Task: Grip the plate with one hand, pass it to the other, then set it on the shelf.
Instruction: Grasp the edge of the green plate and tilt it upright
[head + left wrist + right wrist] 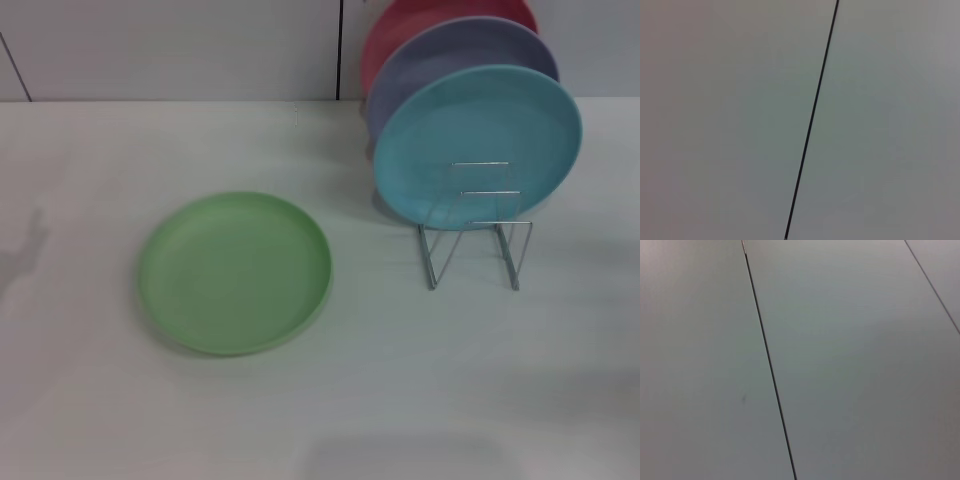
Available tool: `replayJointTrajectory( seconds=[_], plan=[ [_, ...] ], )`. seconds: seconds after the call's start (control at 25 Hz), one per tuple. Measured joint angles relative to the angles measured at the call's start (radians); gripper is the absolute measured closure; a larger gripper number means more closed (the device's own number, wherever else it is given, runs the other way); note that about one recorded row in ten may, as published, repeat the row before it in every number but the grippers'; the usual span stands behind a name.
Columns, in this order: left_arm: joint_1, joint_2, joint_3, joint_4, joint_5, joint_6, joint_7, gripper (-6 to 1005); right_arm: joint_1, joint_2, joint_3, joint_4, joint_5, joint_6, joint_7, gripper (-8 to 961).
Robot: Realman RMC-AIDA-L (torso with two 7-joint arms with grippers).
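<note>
The light green plate [235,272] lies flat on the white table, left of centre in the head view. The silver wire shelf [478,238] stands to its right, its front slots empty. A turquoise-blue plate [478,146], a lavender plate [450,62] and a red plate [400,30] stand upright in the rack's rear slots. Neither gripper shows in any view. Both wrist views show only plain white panels with thin dark seams [812,117] [767,360].
The white table [90,160] reaches back to a white wall with dark seams [340,50]. A faint shadow [25,255] lies on the table at the far left.
</note>
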Motion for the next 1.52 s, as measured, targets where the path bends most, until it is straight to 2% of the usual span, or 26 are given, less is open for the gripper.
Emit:
replayJointTrajectory(
  seconds=[1.52],
  plan=[
    [-0.010,0.000,0.008,-0.006,0.000,0.015,-0.007,210,-0.001,0.000,0.025,0.001,0.000,-0.011,0.001,251]
  ],
)
